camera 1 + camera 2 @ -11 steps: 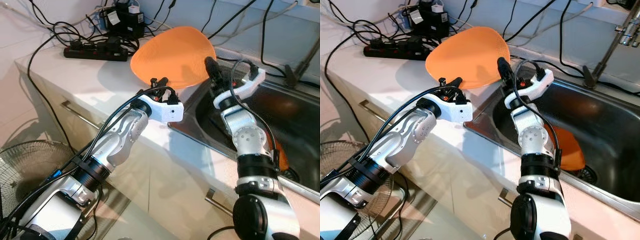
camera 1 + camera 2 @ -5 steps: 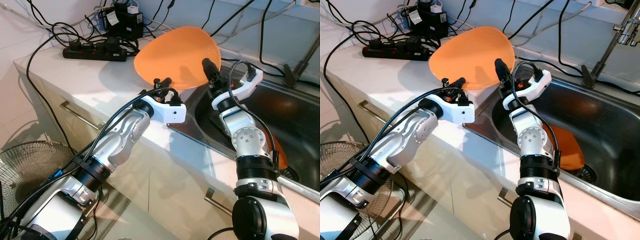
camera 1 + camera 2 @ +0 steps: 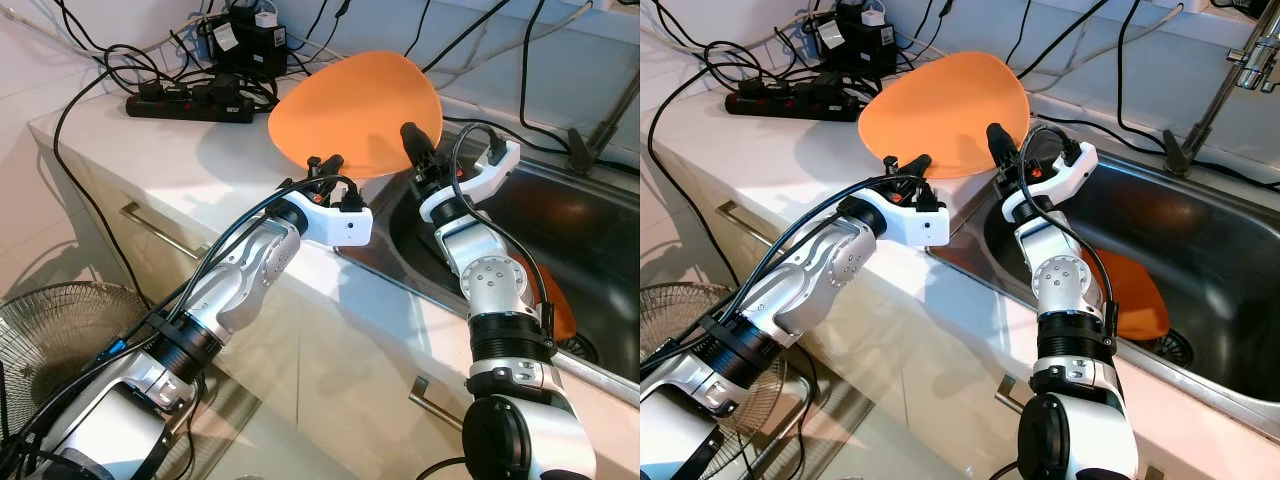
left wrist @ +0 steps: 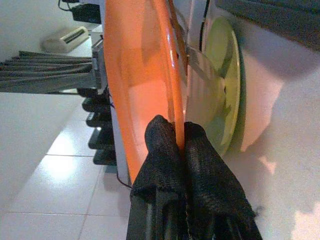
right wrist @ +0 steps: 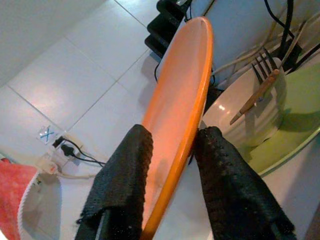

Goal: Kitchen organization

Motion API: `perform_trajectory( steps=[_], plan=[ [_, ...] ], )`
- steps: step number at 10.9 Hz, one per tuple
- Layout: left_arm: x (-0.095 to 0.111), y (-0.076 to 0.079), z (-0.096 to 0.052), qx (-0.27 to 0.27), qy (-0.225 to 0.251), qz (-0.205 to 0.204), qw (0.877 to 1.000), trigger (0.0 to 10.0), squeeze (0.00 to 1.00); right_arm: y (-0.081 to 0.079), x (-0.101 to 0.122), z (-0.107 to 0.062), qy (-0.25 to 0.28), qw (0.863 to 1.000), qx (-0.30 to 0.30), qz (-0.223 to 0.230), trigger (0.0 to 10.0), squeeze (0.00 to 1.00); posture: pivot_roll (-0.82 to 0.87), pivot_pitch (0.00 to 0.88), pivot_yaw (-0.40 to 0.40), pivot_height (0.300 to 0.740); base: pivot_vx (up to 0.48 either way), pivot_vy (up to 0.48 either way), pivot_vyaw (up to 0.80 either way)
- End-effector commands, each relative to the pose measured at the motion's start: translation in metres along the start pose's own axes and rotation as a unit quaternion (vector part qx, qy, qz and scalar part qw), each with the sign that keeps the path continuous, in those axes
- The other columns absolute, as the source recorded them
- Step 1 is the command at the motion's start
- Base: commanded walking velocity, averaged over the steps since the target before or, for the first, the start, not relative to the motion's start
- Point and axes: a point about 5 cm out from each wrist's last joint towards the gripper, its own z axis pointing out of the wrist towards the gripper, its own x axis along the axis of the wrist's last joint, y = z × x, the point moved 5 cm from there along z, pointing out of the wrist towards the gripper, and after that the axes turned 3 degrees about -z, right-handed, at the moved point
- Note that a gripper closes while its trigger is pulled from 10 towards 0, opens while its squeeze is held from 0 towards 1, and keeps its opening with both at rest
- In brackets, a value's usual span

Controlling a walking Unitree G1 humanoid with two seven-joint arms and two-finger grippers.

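Observation:
An orange plate hangs tilted in the air over the white counter's corner, just left of the steel sink. My left gripper is shut on its lower rim; the left wrist view shows both black fingers pinching the edge. My right gripper is open around the plate's right rim from the sink side, and in the right wrist view its fingers straddle the orange edge. A second orange plate lies in the sink basin.
A black power strip and tangled cables lie at the back of the counter. A faucet stands behind the sink. A white bowl with a fork and a green plate rest nearby. A floor fan stands at lower left.
The plate has shifted slightly right, tilting more upright. The left gripper followed it, and the right gripper edged left along the rim.

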Motion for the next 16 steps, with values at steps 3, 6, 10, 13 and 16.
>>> perform_trajectory(
  steps=[3, 6, 10, 13, 16],
  plan=[
    [0.001, -0.023, 0.004, 0.037, 0.005, 0.017, 0.999, 10.0, 0.0, -0.001, 0.001, -0.001, -0.003, 1.0, 0.008, -0.006, 0.0, 0.0, 0.22, 0.008, -0.02, 0.74, 0.0, 0.0, 0.0],
    [0.0, -0.024, 0.005, 0.039, 0.005, 0.021, 0.999, 10.0, 0.0, -0.002, -0.002, -0.001, -0.006, 1.0, 0.009, -0.005, 0.0, 0.0, 0.22, 0.0, -0.018, 0.74, 0.0, 0.0, 0.0],
    [0.002, -0.021, 0.003, 0.035, 0.01, 0.003, 0.999, 10.0, 1.0, 0.0, 0.002, -0.001, 0.003, 1.0, 0.001, 0.004, 0.0, 0.0, 0.23, 0.0, -0.018, 0.74, 0.0, 0.0, 0.0],
    [0.0, -0.023, 0.003, 0.038, 0.009, -0.001, 0.999, 10.0, 1.0, 0.016, 0.025, -0.001, 0.058, 0.997, -0.048, 0.029, 0.0, 0.0, 0.23, 0.005, -0.02, 0.74, 0.0, 0.0, 0.0],
    [0.001, -0.024, 0.002, 0.042, 0.011, -0.005, 0.999, 10.0, 0.0, 0.031, 0.06, -0.004, 0.136, 0.984, -0.082, 0.081, 0.0, 0.0, 0.23, 0.004, -0.021, 0.74, 0.0, 0.0, 0.0]
  ],
)
